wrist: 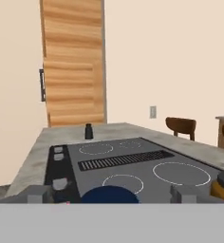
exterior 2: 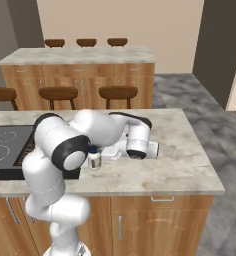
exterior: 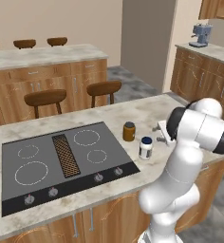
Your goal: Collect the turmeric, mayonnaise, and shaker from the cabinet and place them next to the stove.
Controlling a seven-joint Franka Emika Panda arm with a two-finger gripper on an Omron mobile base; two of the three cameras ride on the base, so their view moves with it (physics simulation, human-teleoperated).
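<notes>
Mayonnaise (exterior: 145, 147) and turmeric (exterior: 128, 131) are set beside the stove (exterior: 61, 163), end effector (wrist: 111, 194) apart; shaker (wrist: 88, 131) is beside the stove too.

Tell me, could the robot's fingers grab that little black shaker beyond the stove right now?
Probably not yet: the shaker stands on the counter past the far edge of the stove, while the open fingers flank the mayonnaise.

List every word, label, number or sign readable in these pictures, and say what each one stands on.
No text can be read anywhere.
The mayonnaise has a dark label band: too blurred to read.
The turmeric shows no lettering that can be made out.
The stove carries white ring outlines and knobs, no readable markings.
The shaker is plain black.
</notes>
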